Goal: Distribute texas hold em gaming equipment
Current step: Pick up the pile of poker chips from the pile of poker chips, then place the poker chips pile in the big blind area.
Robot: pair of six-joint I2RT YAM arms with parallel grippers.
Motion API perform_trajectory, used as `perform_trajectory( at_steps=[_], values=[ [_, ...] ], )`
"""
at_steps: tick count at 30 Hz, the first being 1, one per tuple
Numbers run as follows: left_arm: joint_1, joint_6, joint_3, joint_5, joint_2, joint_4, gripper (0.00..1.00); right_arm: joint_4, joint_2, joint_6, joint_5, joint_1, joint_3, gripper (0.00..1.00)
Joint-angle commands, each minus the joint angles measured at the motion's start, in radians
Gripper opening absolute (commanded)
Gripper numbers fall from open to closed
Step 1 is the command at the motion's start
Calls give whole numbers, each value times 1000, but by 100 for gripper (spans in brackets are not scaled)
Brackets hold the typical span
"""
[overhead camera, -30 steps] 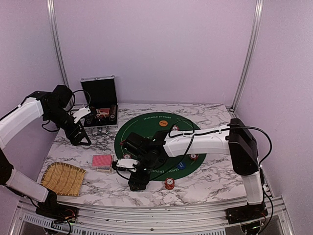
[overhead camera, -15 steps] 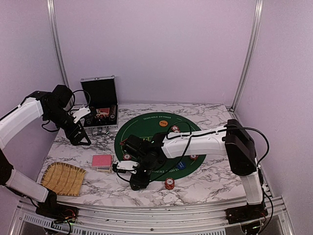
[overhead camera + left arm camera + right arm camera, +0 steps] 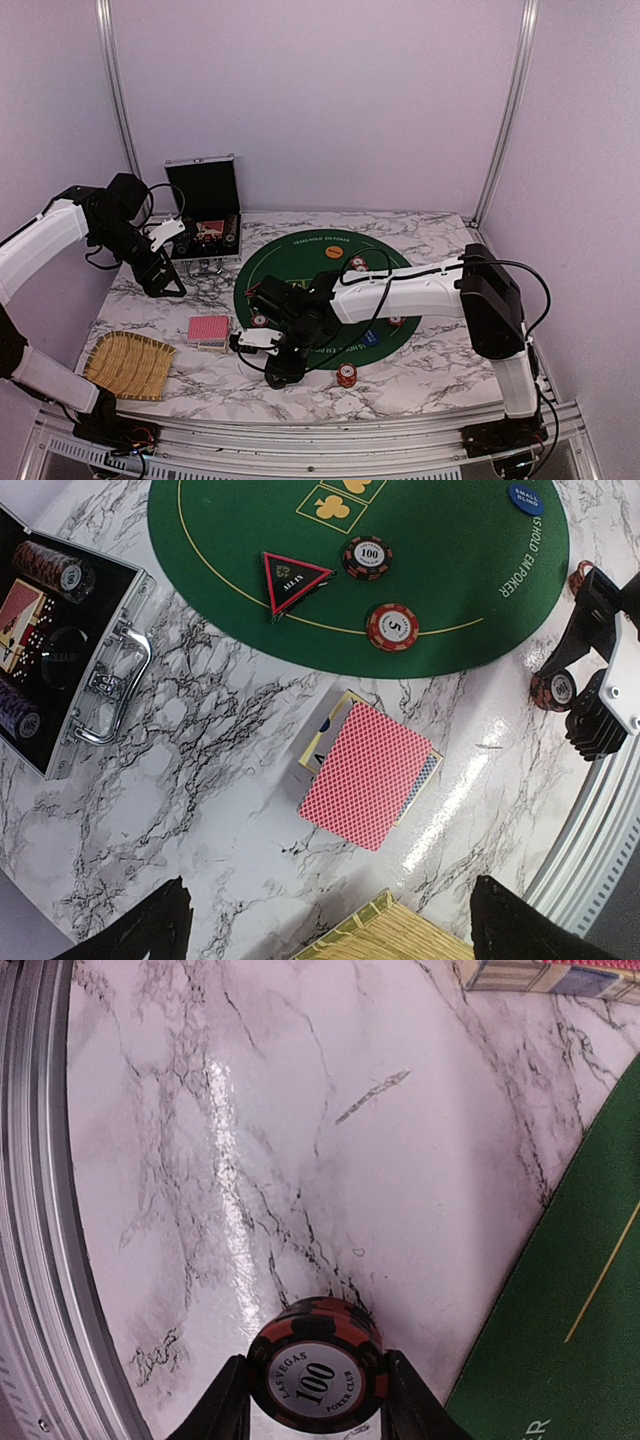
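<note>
Left gripper [image 3: 168, 285]: fingers spread wide, empty, over the marble table's [image 3: 430, 375] left side, beside the open silver case [image 3: 205, 225].

Red-backed card deck [image 3: 368, 775]: lies on its box, near the front-left rim of the green mat [image 3: 430, 600].

Right gripper [image 3: 315, 1365]: fingers pinch the dark-and-red "100" chip stack [image 3: 315, 1380], which stands on marble near the front edge, just off the mat.

Judgement: chips are rigid, smooth-rimmed and light. The stack may shear, so grip it low, across the rims.

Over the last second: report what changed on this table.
The right pincer narrowed onto the 100 chip stack beside the green mat, fingers now against its sides; its arm shifted slightly left. The left pincer stayed open by the case. The card deck, straw tray and other chips did not move.
</note>
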Motion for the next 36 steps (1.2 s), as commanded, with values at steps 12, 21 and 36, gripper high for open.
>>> perform_trajectory(
  at_steps=[12, 21, 36],
  values=[
    [5, 6, 13, 0, -6, -27, 99, 73, -108, 22, 23, -7, -22, 0],
    [5, 3, 25, 7, 0, -28, 99, 76, -167, 59, 37, -100, -26, 0],
    [5, 2, 28, 11, 12, -29, 99, 66, -151, 125, 209, -333, 22, 0]
  ],
)
